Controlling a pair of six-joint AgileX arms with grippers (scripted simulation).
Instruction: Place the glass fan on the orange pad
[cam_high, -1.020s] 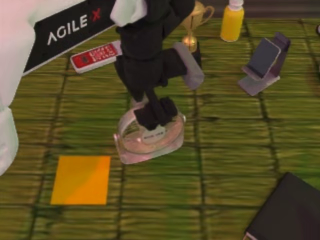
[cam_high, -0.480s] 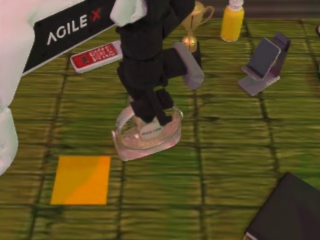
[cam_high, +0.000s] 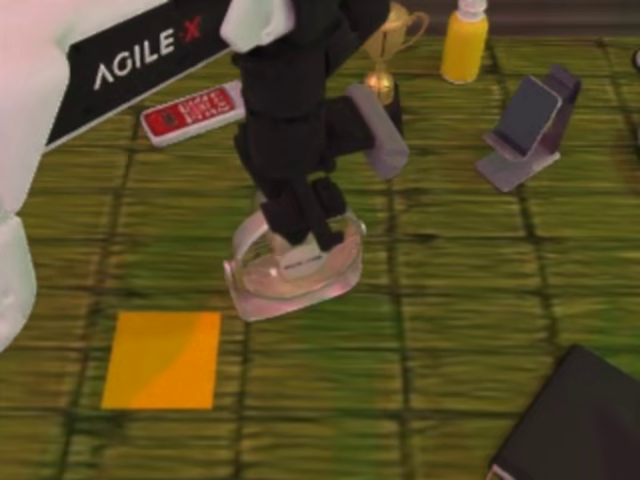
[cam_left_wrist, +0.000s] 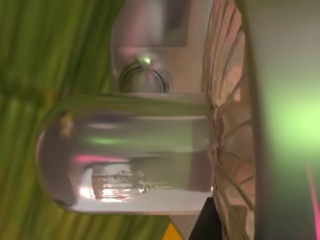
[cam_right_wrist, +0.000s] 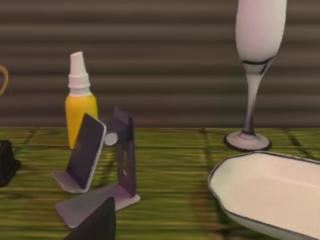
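Note:
The glass fan (cam_high: 292, 275), round and translucent with a pale hub label, hangs tilted just above the mat at the table's middle. My left gripper (cam_high: 300, 243) comes down from above and is shut on the fan's rim. The left wrist view is filled by the fan's rounded rear housing (cam_left_wrist: 125, 150) and wire grille (cam_left_wrist: 230, 125), with one dark fingertip (cam_left_wrist: 205, 226) against the fan. The orange pad (cam_high: 160, 358) lies flat to the front left of the fan, apart from it; a sliver of the orange pad (cam_left_wrist: 172, 234) shows in the wrist view. Of my right gripper only one dark fingertip (cam_right_wrist: 95, 222) shows.
A red-and-white remote (cam_high: 190, 112), a gold trophy (cam_high: 385, 50), a yellow bottle (cam_high: 464, 42) and a phone on a purple stand (cam_high: 525, 125) stand along the back. A dark flat shape (cam_high: 575, 420) fills the front right corner. A wine glass (cam_right_wrist: 255, 75) and white dish (cam_right_wrist: 270, 185) sit farther right.
My left gripper has risen a little and drifted slightly left with the fan in it. The pad and the other objects have not moved.

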